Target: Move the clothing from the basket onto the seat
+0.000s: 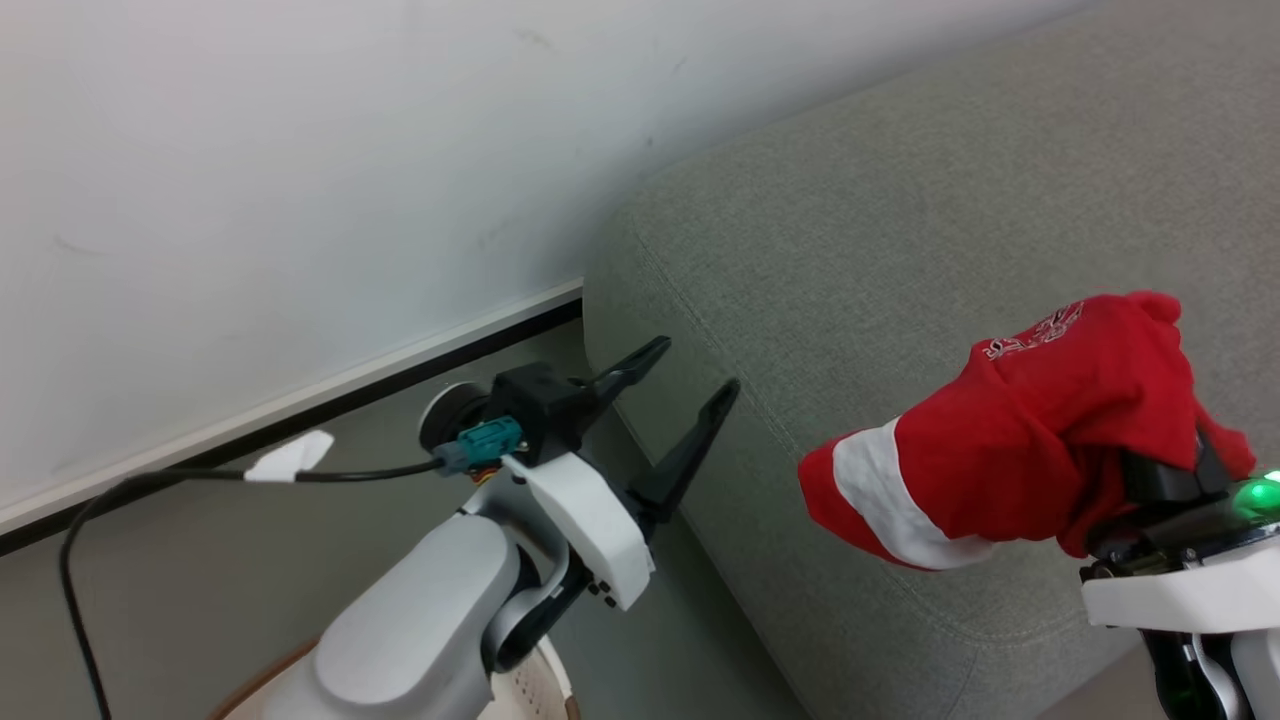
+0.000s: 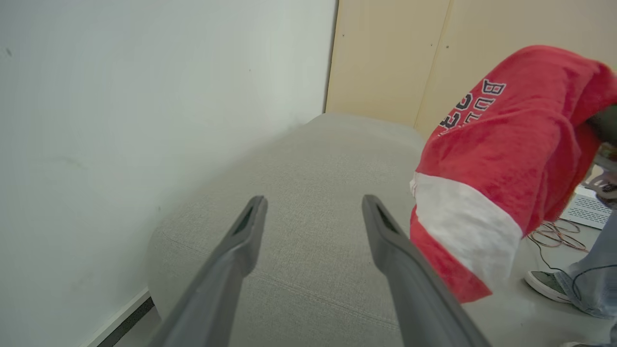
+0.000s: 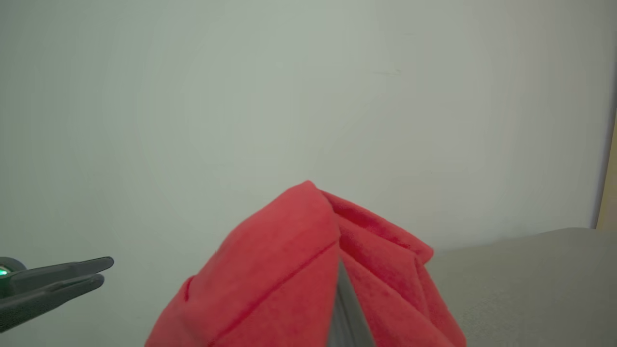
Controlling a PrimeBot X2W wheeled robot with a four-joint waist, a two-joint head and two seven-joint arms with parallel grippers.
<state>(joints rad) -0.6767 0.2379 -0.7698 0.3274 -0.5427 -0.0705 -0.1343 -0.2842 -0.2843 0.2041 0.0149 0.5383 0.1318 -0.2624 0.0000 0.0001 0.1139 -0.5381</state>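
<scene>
I see the basket (image 1: 545,690) rim at lower left, under the left arm. Left gripper (image 1: 695,367): 2 fingers spread wide, empty, beside the seat (image 1: 900,200) corner. Further right, the clothing (image 1: 1030,440), 1 red garment with a white stripe, hangs above the cushion, bunched over the right gripper (image 3: 343,308), which is pinched on it

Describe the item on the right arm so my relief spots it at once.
Find the big grey seat beside the white wall. Over its front edge, the right gripper holds a bunched garment. It is bright red with a white band and dark lettering, against plain grey upholstery.
</scene>
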